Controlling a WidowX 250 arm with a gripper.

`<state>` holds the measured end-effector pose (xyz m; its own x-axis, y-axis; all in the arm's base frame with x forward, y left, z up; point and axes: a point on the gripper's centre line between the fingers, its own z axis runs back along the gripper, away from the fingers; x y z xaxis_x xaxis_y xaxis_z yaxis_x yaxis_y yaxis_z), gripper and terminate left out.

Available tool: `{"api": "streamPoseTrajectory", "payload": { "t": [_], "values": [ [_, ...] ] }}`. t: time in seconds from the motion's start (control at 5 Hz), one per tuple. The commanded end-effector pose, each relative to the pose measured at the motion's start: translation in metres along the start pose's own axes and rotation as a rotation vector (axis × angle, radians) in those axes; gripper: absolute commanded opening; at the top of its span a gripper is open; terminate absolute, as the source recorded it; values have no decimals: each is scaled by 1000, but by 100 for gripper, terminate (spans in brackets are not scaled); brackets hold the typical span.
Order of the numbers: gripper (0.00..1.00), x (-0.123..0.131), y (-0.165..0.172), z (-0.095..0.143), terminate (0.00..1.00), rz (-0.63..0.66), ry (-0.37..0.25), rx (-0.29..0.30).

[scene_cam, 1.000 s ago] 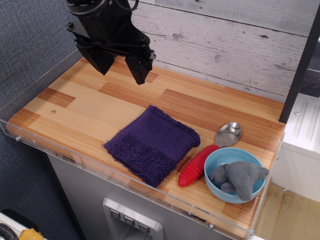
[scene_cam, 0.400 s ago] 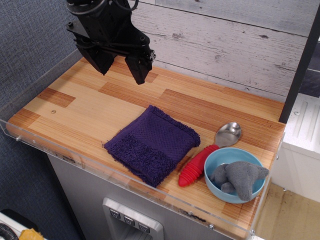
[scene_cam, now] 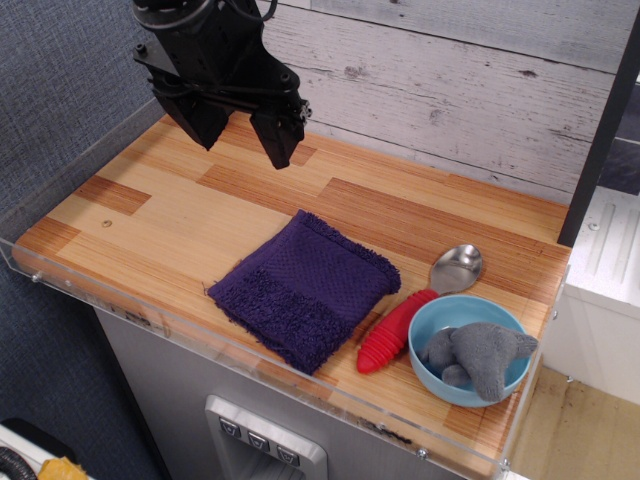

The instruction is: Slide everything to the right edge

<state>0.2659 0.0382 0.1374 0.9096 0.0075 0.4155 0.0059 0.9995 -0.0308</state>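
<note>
**Gripper raised at rear left; items grouped right**

The gripper (scene_cam: 243,140) hangs above the tabletop (scene_cam: 150,215), fingers spread apart, holding nothing. The purple towel (scene_cam: 303,287) lies flat at centre. Just right, the spoon (scene_cam: 415,305) touches the blue bowl (scene_cam: 432,372), which holds the plush mouse (scene_cam: 485,356), near the right edge (scene_cam: 545,350).

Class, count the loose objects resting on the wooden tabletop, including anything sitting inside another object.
4. Purple towel near the front centre; red-handled spoon to its right; blue bowl by the right edge; grey plush mouse inside the bowl. Nothing seems hidden.
</note>
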Motion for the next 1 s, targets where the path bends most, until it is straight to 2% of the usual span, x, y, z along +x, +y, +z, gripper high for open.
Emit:
{"api": "streamPoseTrajectory", "payload": {
  "t": [0.0, 0.6, 0.8],
  "values": [
    [100, 1, 0, 14, 0, -2, -45, 9],
    [100, 1, 0, 14, 0, -2, -45, 9],
    [100, 1, 0, 14, 100, -2, -45, 9]
  ]
}}
